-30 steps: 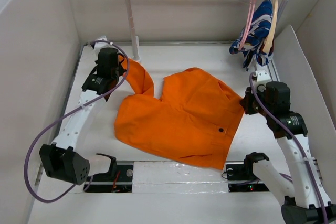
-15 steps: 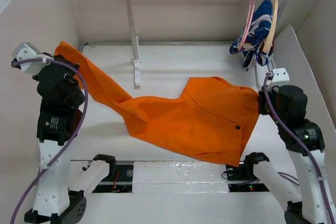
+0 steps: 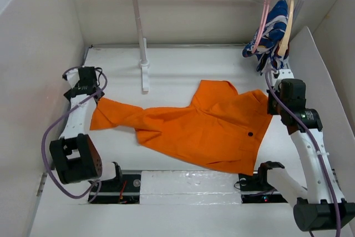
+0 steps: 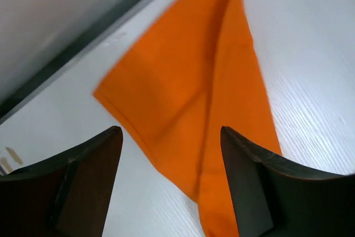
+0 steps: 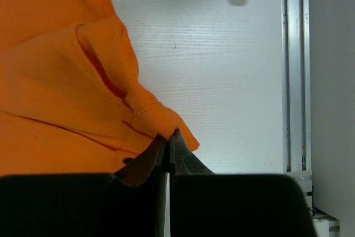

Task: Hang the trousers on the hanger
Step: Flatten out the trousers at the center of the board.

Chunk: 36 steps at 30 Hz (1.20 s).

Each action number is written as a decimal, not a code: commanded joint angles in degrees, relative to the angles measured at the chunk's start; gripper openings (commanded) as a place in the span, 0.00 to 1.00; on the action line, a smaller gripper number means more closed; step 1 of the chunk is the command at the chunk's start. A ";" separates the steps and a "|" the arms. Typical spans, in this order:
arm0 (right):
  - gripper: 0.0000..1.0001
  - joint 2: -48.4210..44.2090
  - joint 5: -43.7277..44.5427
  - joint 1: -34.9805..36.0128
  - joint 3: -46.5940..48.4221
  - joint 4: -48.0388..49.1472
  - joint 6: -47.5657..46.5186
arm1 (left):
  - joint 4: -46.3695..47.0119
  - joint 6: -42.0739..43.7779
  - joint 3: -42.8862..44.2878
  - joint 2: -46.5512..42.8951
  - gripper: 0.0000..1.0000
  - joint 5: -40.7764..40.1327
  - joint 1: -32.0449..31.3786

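Note:
The orange trousers [image 3: 205, 129] lie spread over the table, one leg stretched left to a flat end [image 4: 188, 92]. My left gripper [image 3: 94, 94] hovers over that leg end, open, its fingers [image 4: 91, 170] apart and holding nothing. On the right, my right gripper [image 3: 270, 104] is shut on the waistband corner [image 5: 161, 120] of the trousers, its tips [image 5: 169, 135] pinching the ribbed cloth well above the table. The pink hanger [image 3: 265, 15] hangs on the rail at the back right, far from both grippers.
A tan hanger [image 3: 289, 18] carrying a blue-and-white garment [image 3: 272, 31] hangs beside the pink one. The rail's white post [image 3: 138, 26] stands on a foot [image 3: 145, 79] at the back left of the centre. Walls enclose the table on three sides.
My left gripper came down from high at the far left, laid the leg flat on the table and opened off it. The right gripper stayed shut on the waistband.

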 commanded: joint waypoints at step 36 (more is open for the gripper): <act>0.00 -5.99 20.60 28.58 29.56 -26.13 14.95 | 10.31 -2.20 16.50 10.99 0.78 39.13 -23.38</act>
